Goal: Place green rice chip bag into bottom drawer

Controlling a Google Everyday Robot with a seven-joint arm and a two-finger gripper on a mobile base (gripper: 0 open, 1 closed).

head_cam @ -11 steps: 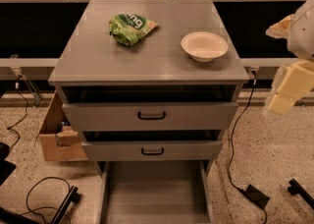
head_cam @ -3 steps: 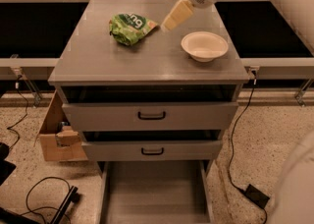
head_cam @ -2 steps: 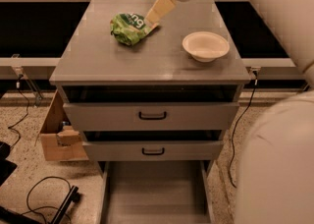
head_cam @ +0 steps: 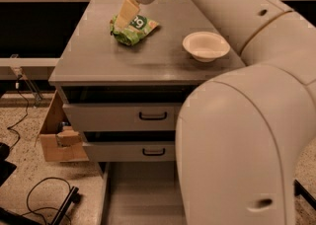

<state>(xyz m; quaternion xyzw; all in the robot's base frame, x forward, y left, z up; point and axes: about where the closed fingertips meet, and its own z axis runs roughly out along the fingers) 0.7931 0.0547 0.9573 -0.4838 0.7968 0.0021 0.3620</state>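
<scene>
bench [head_cam: 113, 63]: topmost, over the drawer stack, carrying bag and bowl
green rice chip bag [head_cam: 137, 31]: on the bench, rear, left of centre
bowl [head_cam: 206, 46]: on the bench, right of the bag, well apart, nearer the front
hand [head_cam: 122, 20]: over the bag's rear left end, perhaps touching it
arm [head_cam: 237, 135]: in the right foreground, before the drawers' right part
upper drawers [head_cam: 121, 117]: two, stacked under the bench
bottom drawer [head_cam: 140, 194]: lowest, pulled out frontward
cardboard box [head_cam: 55, 145]: on the floor, left of the drawers
cable [head_cam: 37, 202]: on the floor, front left
</scene>
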